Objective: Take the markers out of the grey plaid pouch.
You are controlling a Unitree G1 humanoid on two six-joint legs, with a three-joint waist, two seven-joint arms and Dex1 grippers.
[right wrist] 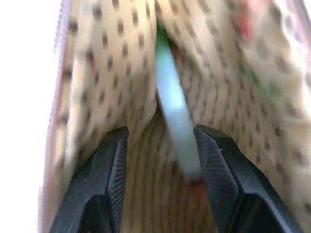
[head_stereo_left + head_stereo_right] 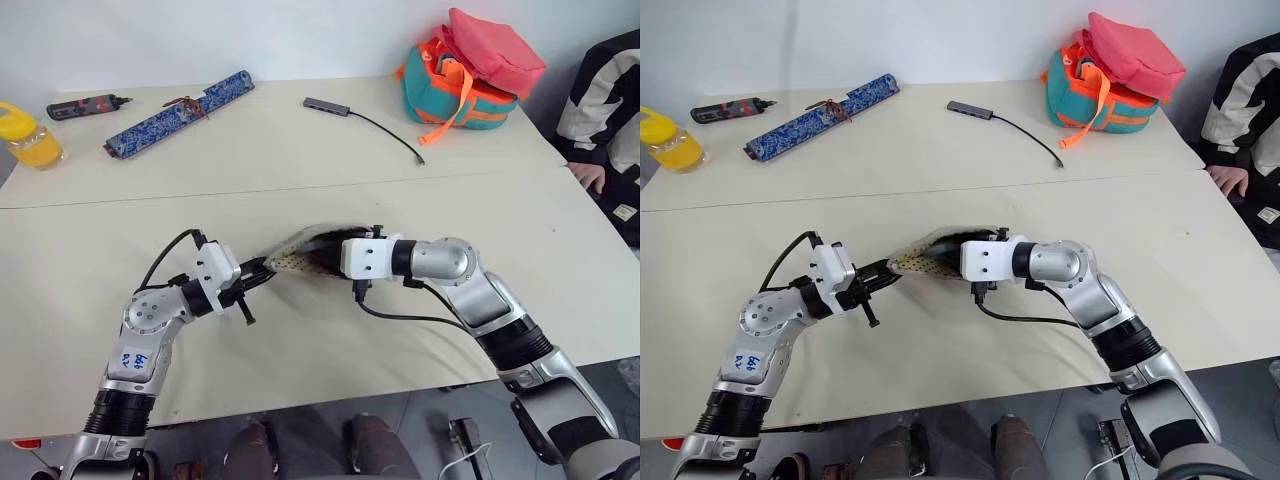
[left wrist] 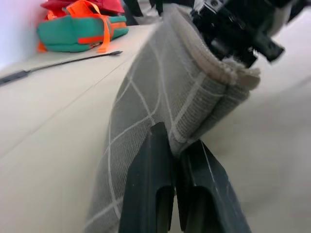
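Starting at your far left, an orange-filled bottle (image 2: 30,137) is sitting at the table (image 2: 300,150) edge, with a dark screwdriver-like tool (image 2: 88,107) and a long blue patterned roll (image 2: 180,113) lying behind it.

Nearer you, your left gripper (image 2: 262,268) is reaching in level from the left, and its two black fingers (image 3: 150,184) are pressing together on the edge of the grey plaid pouch (image 3: 146,111), pinching the fabric at one end. The pouch is hanging between your two grippers at the middle of the table, its mouth gaping so the speckled tan lining (image 1: 112,63) is showing.

Your right gripper (image 1: 160,145) is pushing into that mouth from the right, jaws standing partly apart inside the lining. A pale green marker (image 1: 175,126) is lying between them, touching the one finger (image 1: 228,179); you cannot tell whether it is gripped.

Farther right, a grey adapter on a black cable (image 2: 365,119) is lying near a teal-and-orange bag (image 2: 465,75), and a person's sleeve (image 2: 605,95) is showing at the edge.
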